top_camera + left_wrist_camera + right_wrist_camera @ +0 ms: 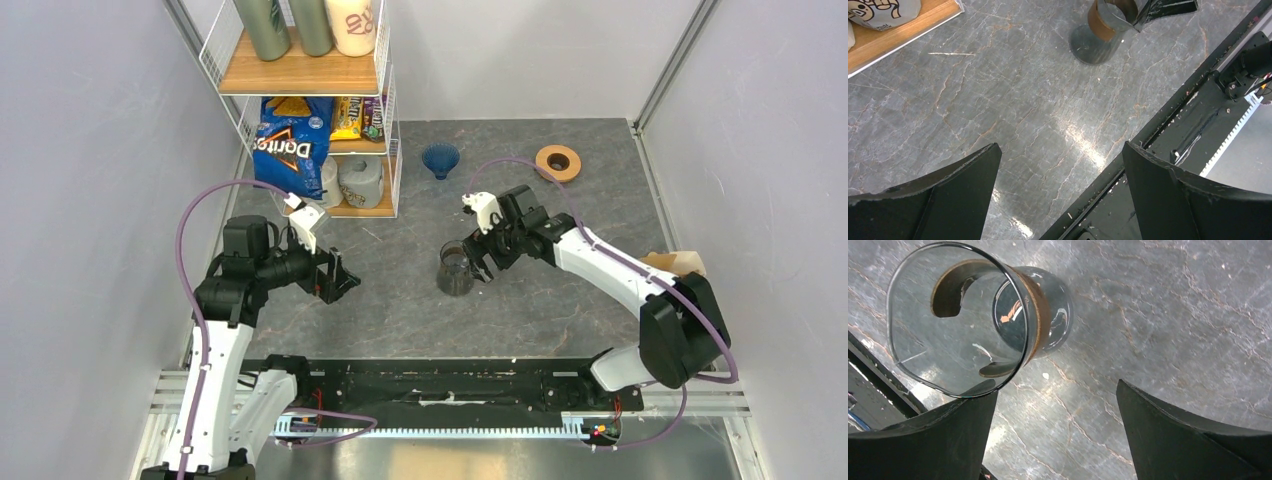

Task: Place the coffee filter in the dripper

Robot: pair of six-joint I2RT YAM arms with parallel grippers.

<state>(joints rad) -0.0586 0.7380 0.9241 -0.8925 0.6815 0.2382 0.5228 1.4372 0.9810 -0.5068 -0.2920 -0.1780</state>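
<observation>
One blue dripper is set at the far side of the desk, between the shelf rack and a wooden ring. The coffee filter is seen at the desk's right edge, partly hidden by the right arm. The right end effector is held released beside a glass carafe; the left end effector is likewise released, well apart.

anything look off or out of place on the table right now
The coffee filter lies off at the right edge of the table, partly hidden behind the right arm and far from the dripper. Nothing looks spilled or broken.
</observation>
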